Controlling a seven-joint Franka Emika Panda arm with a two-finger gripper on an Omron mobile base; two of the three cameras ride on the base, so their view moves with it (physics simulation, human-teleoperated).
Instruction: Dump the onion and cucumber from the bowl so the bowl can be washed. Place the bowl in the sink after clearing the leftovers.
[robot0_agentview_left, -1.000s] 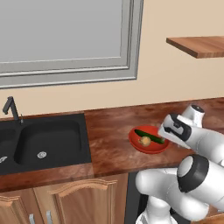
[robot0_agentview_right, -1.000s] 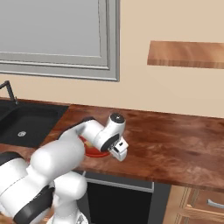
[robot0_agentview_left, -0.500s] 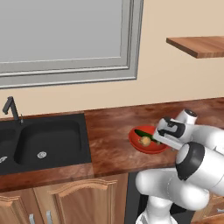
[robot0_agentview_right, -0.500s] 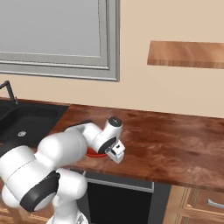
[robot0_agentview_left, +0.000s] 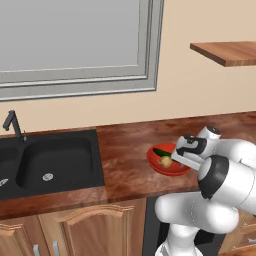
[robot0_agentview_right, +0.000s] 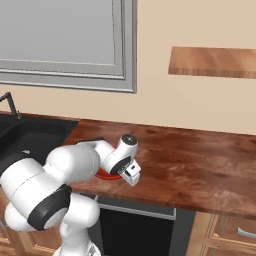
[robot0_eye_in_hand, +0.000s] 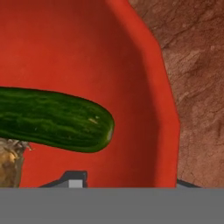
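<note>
While the red bowl (robot0_agentview_left: 167, 161) sits on the wooden counter (robot0_agentview_left: 125, 155) right of the black sink (robot0_agentview_left: 47, 160), we see the cucumber (robot0_eye_in_hand: 52, 119) lying across it, its long axis near level in the hand view, rounded end toward the rim. The onion (robot0_agentview_left: 165, 161) touches it. Our gripper (robot0_agentview_left: 181, 159) straddles the bowl's rim; we cannot tell its opening.

The white arm's two-finger gripper (robot0_agentview_left: 176, 159) is sinking lower toward the shallow glossy red bowl (robot0_agentview_left: 156, 163) on the brown wooden counter (robot0_agentview_left: 125, 150), now sitting at the bowl's right rim. The arm's elbow is folding forward, hiding more of the bowl (robot0_agentview_right: 106, 175) in the right base view.
</note>
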